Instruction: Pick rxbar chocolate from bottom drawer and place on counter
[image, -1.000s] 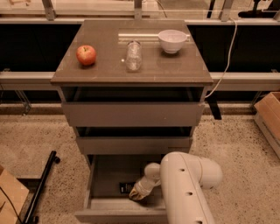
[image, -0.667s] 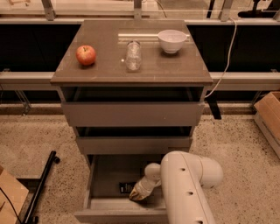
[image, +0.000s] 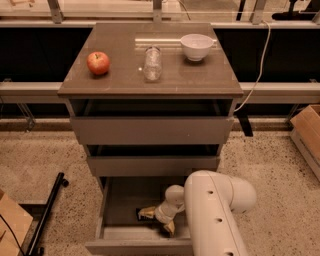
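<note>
Black and flat, the rxbar chocolate (image: 140, 214) lies in the bottom drawer (image: 119, 200) just left of our spread, empty gripper (image: 158, 221); we judge it light, slippery, best pinched across its narrow width.

Warm, dim overhead light, pale glare on the counter (image: 120, 80), the hand (image: 156, 221) in the shadowed bottom drawer (image: 125, 197)

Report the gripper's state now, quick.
The gripper: down inside the open grey-brown bottom drawer, right beside the small flat black snack-bar wrapper; it is wide open, not holding the wrapper.
</note>
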